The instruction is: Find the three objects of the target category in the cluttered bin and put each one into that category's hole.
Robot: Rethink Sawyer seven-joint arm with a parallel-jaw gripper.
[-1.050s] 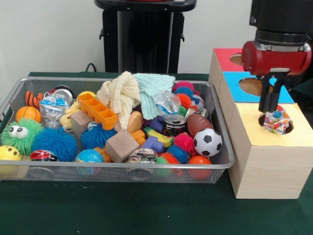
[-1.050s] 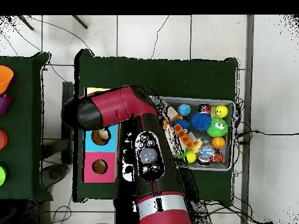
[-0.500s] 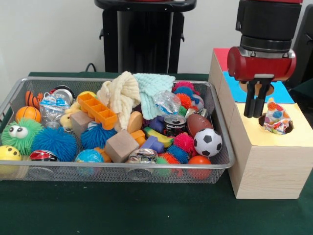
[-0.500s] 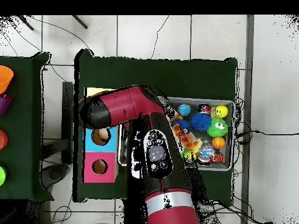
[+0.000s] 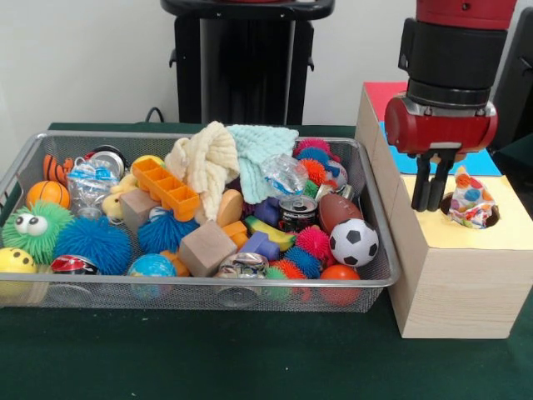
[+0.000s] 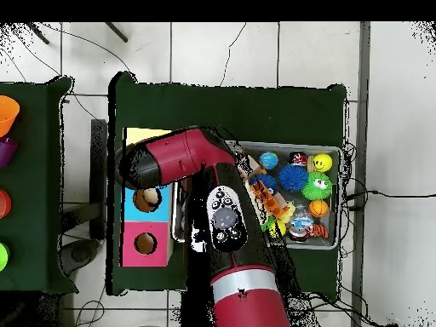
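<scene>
Claw (image 5: 430,200): shifted off the yellow hole (image 5: 471,212) toward the wire bin (image 5: 376,242) since the earlier frame, prongs nearly together, grasping nothing. Crumpled wrapper (image 5: 468,202): 1 item, lodged in the yellow hole of the wooden box (image 5: 454,287), just beside the claw. Judgement: 1 deposit partly done; the closed claw likely pushes the wrapper in next.

Black-and-white soccer ball (image 5: 353,242) – orange tray (image 5: 166,188) – multicoloured wrapper (image 5: 470,205) in yellow panel (image 5: 466,229).
</scene>
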